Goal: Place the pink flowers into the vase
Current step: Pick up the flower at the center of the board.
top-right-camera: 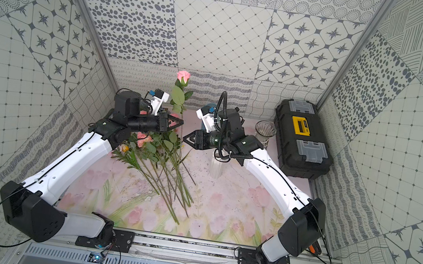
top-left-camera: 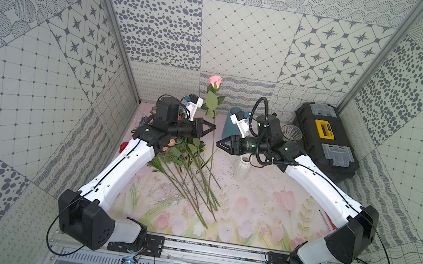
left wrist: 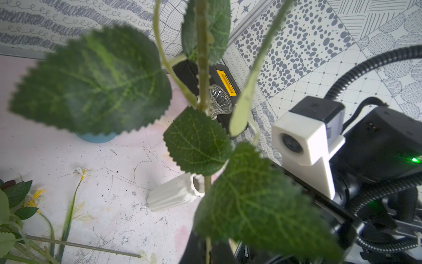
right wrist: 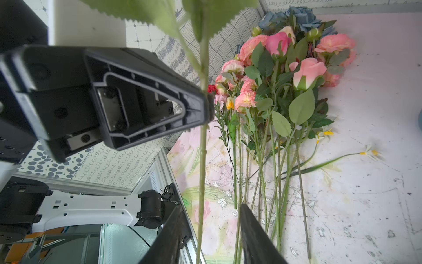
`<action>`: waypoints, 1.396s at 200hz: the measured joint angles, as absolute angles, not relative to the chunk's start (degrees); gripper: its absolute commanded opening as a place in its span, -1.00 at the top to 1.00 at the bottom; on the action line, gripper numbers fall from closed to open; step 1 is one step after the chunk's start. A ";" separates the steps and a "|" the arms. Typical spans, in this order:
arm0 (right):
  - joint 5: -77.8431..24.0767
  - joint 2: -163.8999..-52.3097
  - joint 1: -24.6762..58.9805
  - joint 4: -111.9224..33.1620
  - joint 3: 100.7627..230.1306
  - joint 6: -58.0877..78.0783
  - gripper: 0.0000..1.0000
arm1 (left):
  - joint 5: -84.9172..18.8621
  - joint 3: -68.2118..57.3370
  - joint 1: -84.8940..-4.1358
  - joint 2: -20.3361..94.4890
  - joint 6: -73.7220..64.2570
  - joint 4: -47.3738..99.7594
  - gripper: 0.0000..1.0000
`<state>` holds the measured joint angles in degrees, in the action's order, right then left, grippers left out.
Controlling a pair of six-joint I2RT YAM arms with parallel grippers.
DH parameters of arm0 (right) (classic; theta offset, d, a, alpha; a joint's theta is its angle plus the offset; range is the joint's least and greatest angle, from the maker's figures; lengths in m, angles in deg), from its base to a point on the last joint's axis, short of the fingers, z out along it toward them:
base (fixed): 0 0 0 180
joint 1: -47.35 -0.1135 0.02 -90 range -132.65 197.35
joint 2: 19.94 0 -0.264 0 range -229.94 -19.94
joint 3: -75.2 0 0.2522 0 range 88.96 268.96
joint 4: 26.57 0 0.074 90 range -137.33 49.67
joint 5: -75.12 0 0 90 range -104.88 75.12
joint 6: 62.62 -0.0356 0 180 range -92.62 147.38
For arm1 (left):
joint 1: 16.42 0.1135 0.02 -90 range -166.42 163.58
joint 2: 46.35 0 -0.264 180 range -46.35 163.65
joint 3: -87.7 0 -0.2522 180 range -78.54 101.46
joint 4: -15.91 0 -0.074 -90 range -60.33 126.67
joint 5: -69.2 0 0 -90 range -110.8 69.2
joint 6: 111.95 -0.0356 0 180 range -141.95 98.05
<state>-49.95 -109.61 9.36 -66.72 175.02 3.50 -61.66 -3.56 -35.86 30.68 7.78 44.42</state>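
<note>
Pink tulip-print mat (top-left-camera: 250,206), patterned grey walls (top-left-camera: 246,44); left jaws clamp a rose (top-left-camera: 211,101), right jaws apart.

Rose (top-left-camera: 211,101) upright at centre, stem in left gripper (top-left-camera: 213,129); right gripper (top-left-camera: 218,143) just right, fingers just short of stem. Flower pile (top-left-camera: 188,163) on mat (top-left-camera: 249,215), left of centre. Ribbed vase (top-left-camera: 241,169) right of pile; tall vase (top-left-camera: 231,125) behind; glass vase (top-left-camera: 291,133), toolbox (top-left-camera: 326,138) far right rear.
</note>
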 measured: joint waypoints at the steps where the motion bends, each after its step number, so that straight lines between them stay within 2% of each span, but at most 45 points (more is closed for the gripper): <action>1: -49.95 -109.63 9.36 -66.72 175.02 3.50 0.21 | -61.70 -3.56 -35.90 30.70 7.74 44.42 1.00; 118: -50.39 -111.05 8.81 -63.40 175.32 2.47 0.44 | -62.29 -3.15 -38.11 32.02 7.43 44.44 1.00; 173: -50.54 -111.25 8.81 -61.48 175.15 1.60 0.65 | -61.20 -2.49 -38.11 31.49 6.82 44.33 1.00; 228: -50.41 -111.25 8.88 -59.05 173.86 0.18 1.00 | -60.70 -2.27 -38.11 31.49 6.82 44.20 1.00; 244: -50.37 -111.25 8.88 -58.51 173.68 -0.13 1.00 | -60.44 -2.10 -38.11 31.49 6.78 44.33 1.00; 253: -50.28 -111.25 8.85 -58.40 173.68 -0.21 1.00 | -60.33 -2.03 -38.11 31.49 6.69 44.44 0.82; 257: -50.19 -111.25 8.85 -58.37 173.66 -0.21 1.00 | -60.26 -1.99 -38.11 31.49 6.65 44.48 0.64; 266: -50.11 -111.25 8.85 -58.31 173.64 -0.26 1.00 | -60.15 -1.86 -38.11 31.49 6.47 44.70 0.09; 270: -49.95 -111.25 8.83 -58.31 173.60 -0.24 1.00 | -60.00 -1.73 -38.11 31.49 6.63 44.79 -0.09; 279: -49.56 -111.25 8.81 -58.33 173.58 -0.24 1.00 | -59.56 -1.40 -38.11 31.49 6.52 45.34 -0.23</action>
<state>-49.56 -111.25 8.81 -58.33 173.58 -0.24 -59.56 -1.40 -38.11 31.49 6.52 45.34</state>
